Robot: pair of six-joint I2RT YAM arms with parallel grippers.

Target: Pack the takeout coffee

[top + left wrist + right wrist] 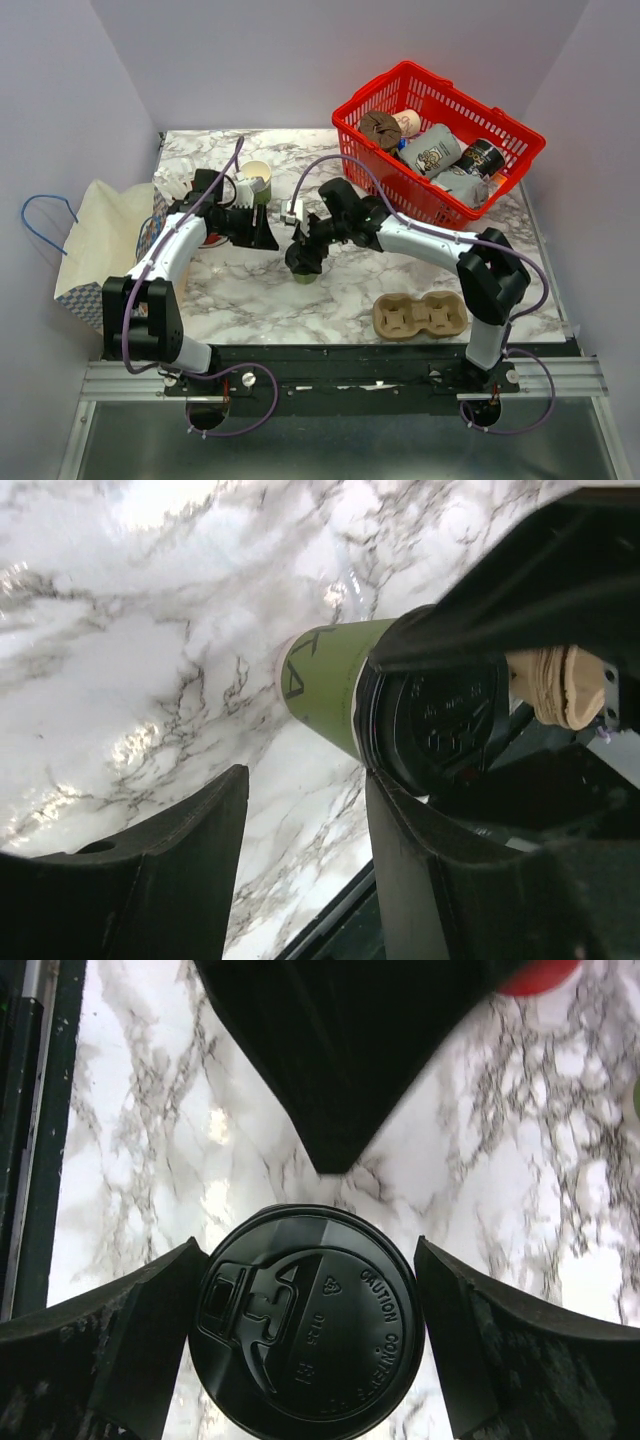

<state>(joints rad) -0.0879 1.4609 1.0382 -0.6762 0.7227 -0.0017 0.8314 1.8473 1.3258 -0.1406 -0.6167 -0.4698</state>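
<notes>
The right gripper [304, 256] sits right over the green takeout coffee cup [307, 276] on the marble table [250, 292], near the cardboard cup tray [420, 315]

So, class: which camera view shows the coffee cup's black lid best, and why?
Right wrist: the black lid is seen face-on, its lettering readable. Left wrist shows it obliquely on the green cup, partly covered. From the top view, the right gripper mostly hides it.
</notes>
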